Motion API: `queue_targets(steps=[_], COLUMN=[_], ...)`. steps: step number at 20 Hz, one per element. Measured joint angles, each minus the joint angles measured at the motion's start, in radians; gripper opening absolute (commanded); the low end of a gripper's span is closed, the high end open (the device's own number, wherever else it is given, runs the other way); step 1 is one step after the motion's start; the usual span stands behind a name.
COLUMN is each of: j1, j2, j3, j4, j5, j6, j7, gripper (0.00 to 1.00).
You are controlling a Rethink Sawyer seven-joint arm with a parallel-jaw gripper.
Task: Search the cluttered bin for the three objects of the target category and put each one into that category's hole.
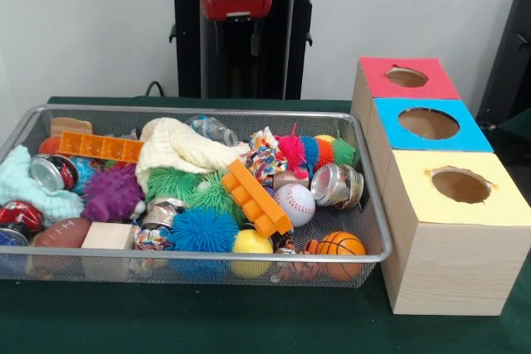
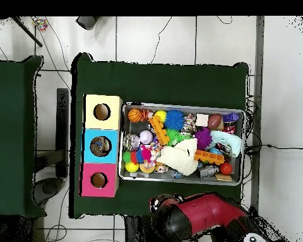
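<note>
Gripper fingers spread apart — the red arm [image 2: 201, 217] parked outside the mesh bin [image 1: 369, 196], gripper open. Target category unknown; candidates are balls — baseball [image 1: 295, 203], basketball [image 1: 340, 245], football [image 1: 60, 234] — all in the bin's half away from the arm, across the clutter. Three boxes with holes [image 2: 101, 145] sit beside the bin's end, off to the arm's side.
</note>
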Motion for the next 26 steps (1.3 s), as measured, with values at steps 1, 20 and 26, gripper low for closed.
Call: queue_targets(steps=[1,20,26], j1=[0.006,-0.014,-0.014], j2=[0.008,0.116,0.145], j3=[-0.007,-0.095,-0.120], j4=[0.000,-0.011,-0.026], j5=[0.000,0.000,0.000], j6=[-0.013,-0.076,-0.076], j7=[0.000,0.000,0.000], gripper=[1.00,1.00,1.00])
